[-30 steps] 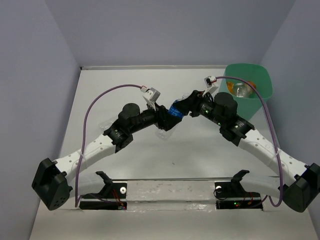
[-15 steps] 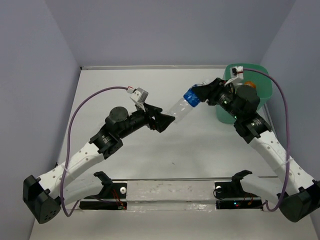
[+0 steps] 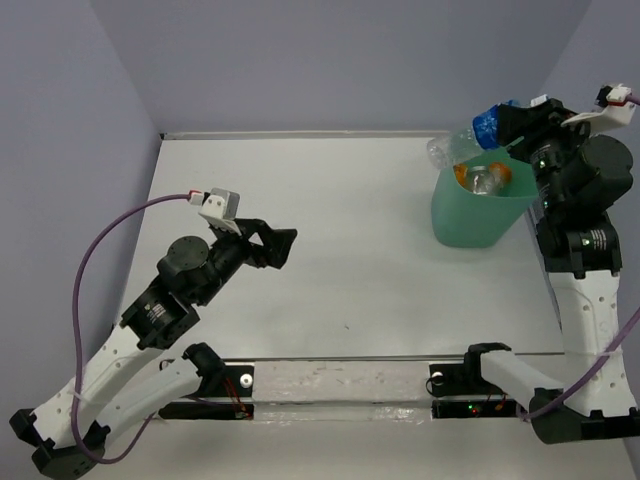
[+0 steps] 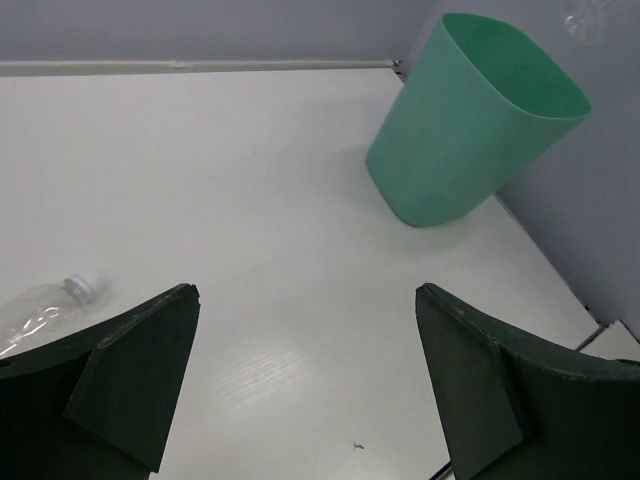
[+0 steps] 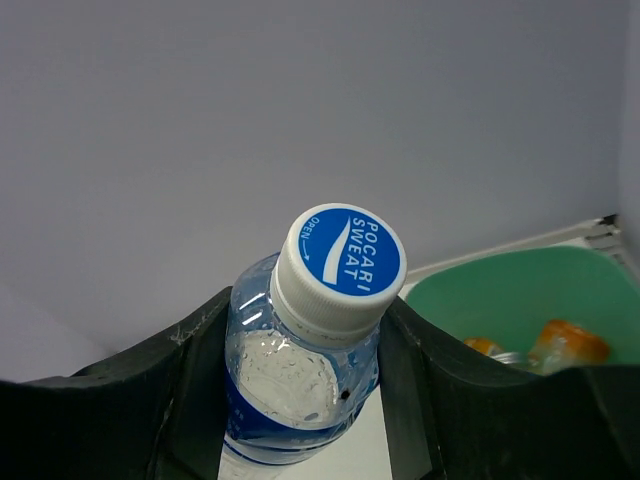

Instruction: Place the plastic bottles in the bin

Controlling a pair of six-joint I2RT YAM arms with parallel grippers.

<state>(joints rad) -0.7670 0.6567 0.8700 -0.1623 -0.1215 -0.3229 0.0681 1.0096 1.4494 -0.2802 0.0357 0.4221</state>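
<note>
My right gripper (image 3: 499, 127) is shut on the clear bottle with a blue label (image 3: 458, 148) and holds it tilted over the far rim of the mint-green bin (image 3: 470, 222) at the far right. In the right wrist view the fingers (image 5: 200, 350) clamp this bottle (image 5: 340, 262) just below its blue and white cap. A clear bottle with an orange label lies inside the bin. My left gripper (image 3: 277, 247) is open and empty over the left middle of the table. A clear bottle (image 4: 48, 304) lies on the table by its left finger.
The bin (image 4: 470, 120) stands against the right wall, near the far right corner. Grey-blue walls close the table at the back and on both sides. A black rail with brackets (image 3: 340, 380) runs along the near edge.
My right gripper has carried the blue-label bottle from the table's middle up and right to above the bin. My left gripper has let it go, opened, and drawn back to the left.
</note>
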